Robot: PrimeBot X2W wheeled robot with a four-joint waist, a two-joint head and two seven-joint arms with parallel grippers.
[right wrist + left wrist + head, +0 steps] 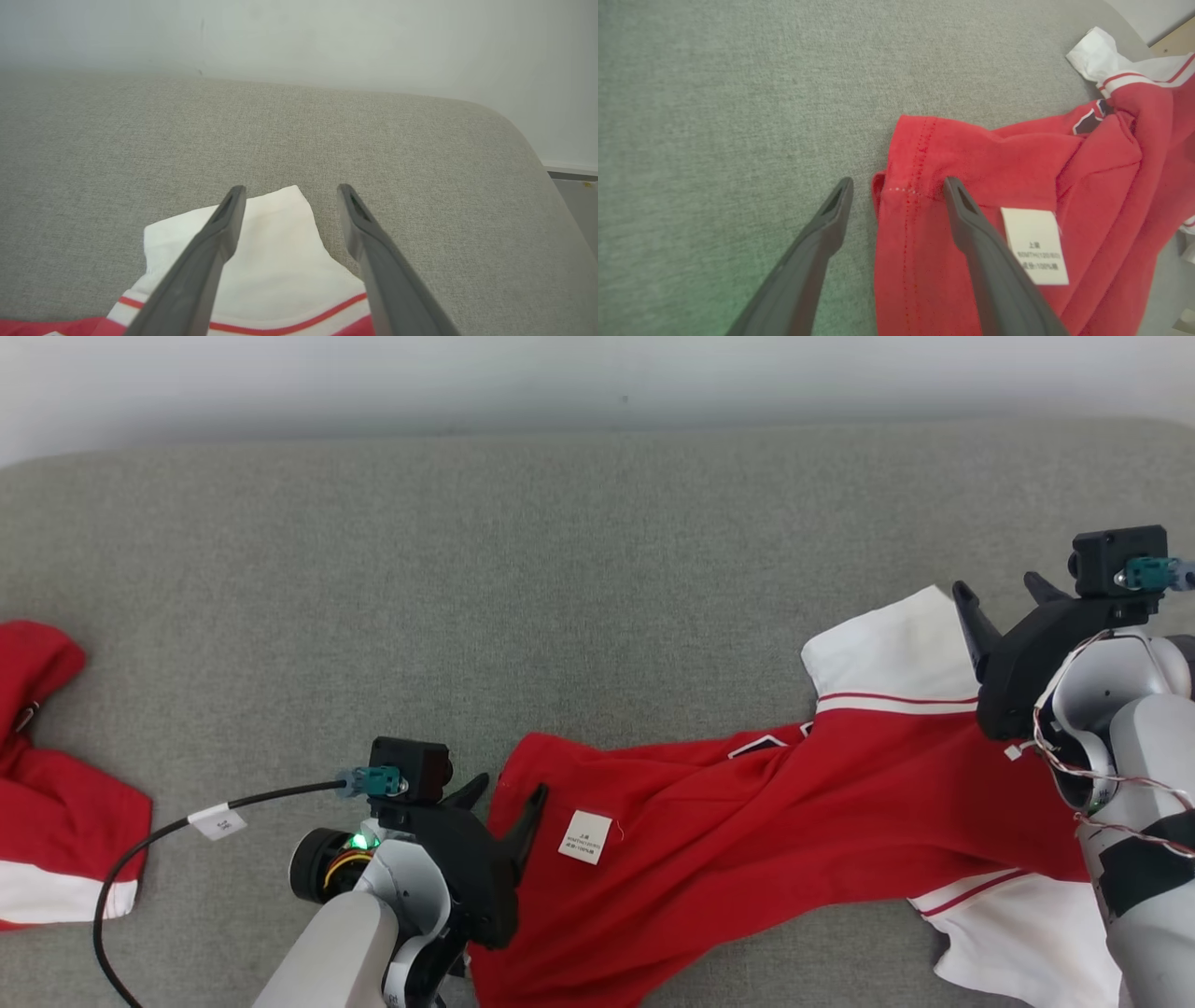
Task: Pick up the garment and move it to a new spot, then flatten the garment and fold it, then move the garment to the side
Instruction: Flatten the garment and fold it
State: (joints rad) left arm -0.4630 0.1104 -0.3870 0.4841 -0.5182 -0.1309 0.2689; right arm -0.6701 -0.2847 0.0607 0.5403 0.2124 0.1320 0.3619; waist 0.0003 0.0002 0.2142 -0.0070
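Red shirt (822, 784) on our bench (560, 569), nothing gripped.
Head view: we see the shirt crumpled toward the bench's right front edge, left gripper (511, 787) at its left end, right gripper (995, 582) over its white sleeve (896, 649). Left wrist: fingers (990, 261) spread astride the hem (920, 140), perhaps touching it. Right wrist: fingers (196, 270) apart above the sleeve, holding nothing.

Black hands (511, 786) (995, 582), pale grey forearms (336, 943) (1158, 747)
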